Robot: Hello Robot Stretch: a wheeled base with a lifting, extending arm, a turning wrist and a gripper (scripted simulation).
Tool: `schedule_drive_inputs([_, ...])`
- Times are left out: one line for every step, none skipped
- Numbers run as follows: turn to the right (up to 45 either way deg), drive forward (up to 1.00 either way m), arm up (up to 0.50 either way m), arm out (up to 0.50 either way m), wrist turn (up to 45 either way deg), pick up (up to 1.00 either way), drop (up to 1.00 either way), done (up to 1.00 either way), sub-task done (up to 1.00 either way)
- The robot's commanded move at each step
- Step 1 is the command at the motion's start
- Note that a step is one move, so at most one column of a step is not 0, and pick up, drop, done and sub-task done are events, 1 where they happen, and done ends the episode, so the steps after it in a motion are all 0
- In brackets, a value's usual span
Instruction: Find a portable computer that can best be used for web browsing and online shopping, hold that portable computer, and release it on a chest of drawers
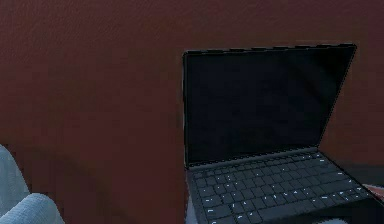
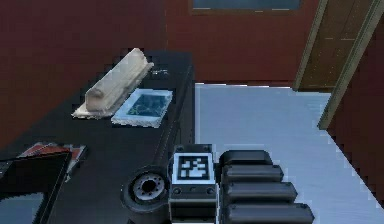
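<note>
The laptop [image 1: 268, 110] stands open on the right of the forward view, a thin dark slab with a glossy black screen and a flat keyboard of small pale-lettered keys, set before a matte dark-red wall [image 1: 90, 90]. My gripper [image 2: 148, 190] is a round dark body at the bottom centre of the arm side view, above the smooth black tabletop [image 2: 170, 120]. I cannot tell whether it holds anything.

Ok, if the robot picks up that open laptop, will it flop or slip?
Probably stiff, but the laptop stands open, so its thin screen may swing on the hinge. It looks flat and smooth, so likely slippery.
</note>
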Motion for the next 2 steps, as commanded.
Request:
schedule_drive_inputs([0.0,0.00,0.00,0.48,0.0,0.00,0.00,0.00,0.00])
schedule_drive_inputs([0.0,0.00,0.00,0.00,45.0,0.00,0.00,0.00,0.00])
